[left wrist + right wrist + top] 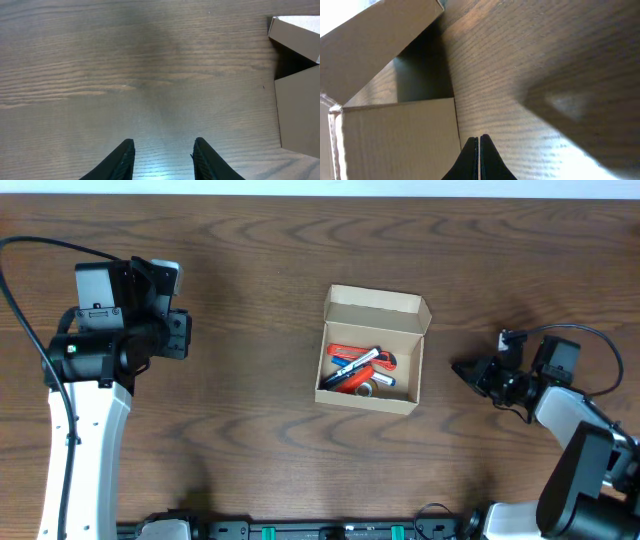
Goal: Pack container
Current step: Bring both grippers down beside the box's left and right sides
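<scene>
My left jaws hang apart, empty, over the worktop (100,75); my right jaws are together beside the container (375,305), mid-worktop. Markers (355,365) lie inside; I judge only closing the flap remains.

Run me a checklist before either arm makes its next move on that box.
1. Container lid: hinged flap folded back, box open. Ok.
2. Contents: markers lie inside the walls, nothing seen hanging over the rim. Ok.
3. Left gripper: open, empty, over bare table, well apart from the container. Ok.
4. Right gripper: shut, holding nothing, close to the container's right wall. It is clear of the wall.
5. Contents low enough for the flap to close flat: cannot tell.
</scene>
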Controlling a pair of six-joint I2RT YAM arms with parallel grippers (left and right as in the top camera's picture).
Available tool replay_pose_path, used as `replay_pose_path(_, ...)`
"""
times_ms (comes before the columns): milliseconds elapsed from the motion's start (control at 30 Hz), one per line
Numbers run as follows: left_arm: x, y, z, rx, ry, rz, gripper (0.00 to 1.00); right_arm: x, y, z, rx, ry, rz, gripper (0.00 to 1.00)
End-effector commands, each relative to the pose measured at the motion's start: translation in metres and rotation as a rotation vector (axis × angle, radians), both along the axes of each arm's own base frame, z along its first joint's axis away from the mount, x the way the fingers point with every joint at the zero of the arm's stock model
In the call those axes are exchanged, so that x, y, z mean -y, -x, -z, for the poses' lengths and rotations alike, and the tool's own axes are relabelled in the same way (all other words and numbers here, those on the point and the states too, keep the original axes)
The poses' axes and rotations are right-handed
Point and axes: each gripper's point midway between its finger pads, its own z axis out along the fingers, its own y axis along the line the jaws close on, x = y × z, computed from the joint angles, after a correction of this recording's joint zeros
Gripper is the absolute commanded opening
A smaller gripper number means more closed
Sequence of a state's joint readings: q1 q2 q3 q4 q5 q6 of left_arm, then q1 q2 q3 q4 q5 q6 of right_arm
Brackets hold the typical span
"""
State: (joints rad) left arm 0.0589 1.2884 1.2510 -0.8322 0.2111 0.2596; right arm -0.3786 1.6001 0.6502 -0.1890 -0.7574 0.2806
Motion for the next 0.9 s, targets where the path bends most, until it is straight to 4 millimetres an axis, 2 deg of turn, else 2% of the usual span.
replay_pose_path(0,0.000,0.001,-0.003,0.008,0.006,0.011,0.36,-0.017,-0.004,0.000,0.004,-0.058,-0.027,0.01)
replay_pose_path(100,0.001,0.003,-0.001,-0.002,-0.001,0.023,0.32,-0.025,-0.014,-0.007,0.047,-0.079,-0.043,0.01)
replay_pose_path(200,0.002,0.008,0.003,-0.024,-0.002,0.038,0.32,-0.031,-0.019,-0.012,0.074,-0.094,-0.054,0.01)
replay_pose_path(300,0.003,0.012,0.014,-0.047,-0.003,0.054,0.31,-0.035,-0.021,-0.013,0.080,-0.098,-0.059,0.01)
replay_pose_path(633,0.038,0.014,0.073,-0.041,0.168,0.171,0.32,-0.039,-0.021,-0.013,0.079,-0.099,-0.072,0.01)
replay_pose_path(733,0.041,0.019,0.082,-0.060,0.185,0.179,0.32,-0.042,-0.021,-0.010,0.077,-0.099,-0.083,0.01)
replay_pose_path(867,0.055,0.022,0.085,-0.073,0.257,0.232,0.31,-0.049,-0.022,0.002,0.061,-0.114,-0.102,0.01)
